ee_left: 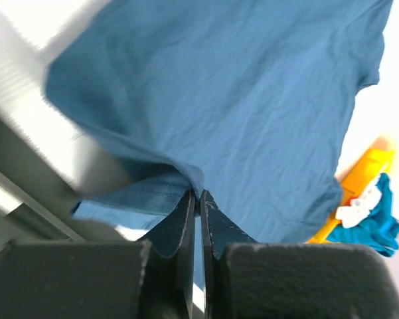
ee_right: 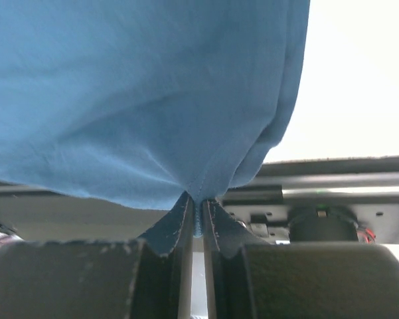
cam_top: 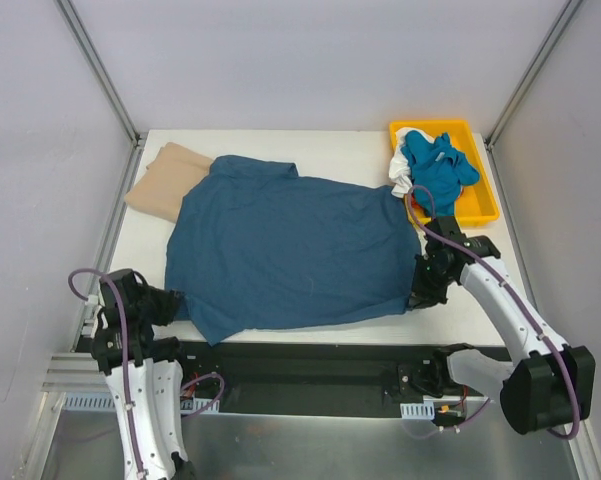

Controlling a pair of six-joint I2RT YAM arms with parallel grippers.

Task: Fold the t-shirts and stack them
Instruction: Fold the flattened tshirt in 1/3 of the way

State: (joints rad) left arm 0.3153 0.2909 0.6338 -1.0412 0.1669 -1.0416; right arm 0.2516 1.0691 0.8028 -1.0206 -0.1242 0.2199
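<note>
Altogether four shirts show. One teal shirt (cam_top: 290, 250) lies spread flat across the table (cam_top: 360, 145), its long axis running left to right. Which end is the collar I cannot tell. One tan shirt (cam_top: 165, 185) pokes out from under its far left end. One blue shirt (cam_top: 440, 165) and one white shirt (cam_top: 402, 170) sit bunched in the single tray (cam_top: 485, 205) at far right. Of the two grippers, the left gripper (cam_top: 175, 305) pinches the teal shirt's near left corner, and the right gripper (cam_top: 420, 290) is clamped on its near right corner.
</note>
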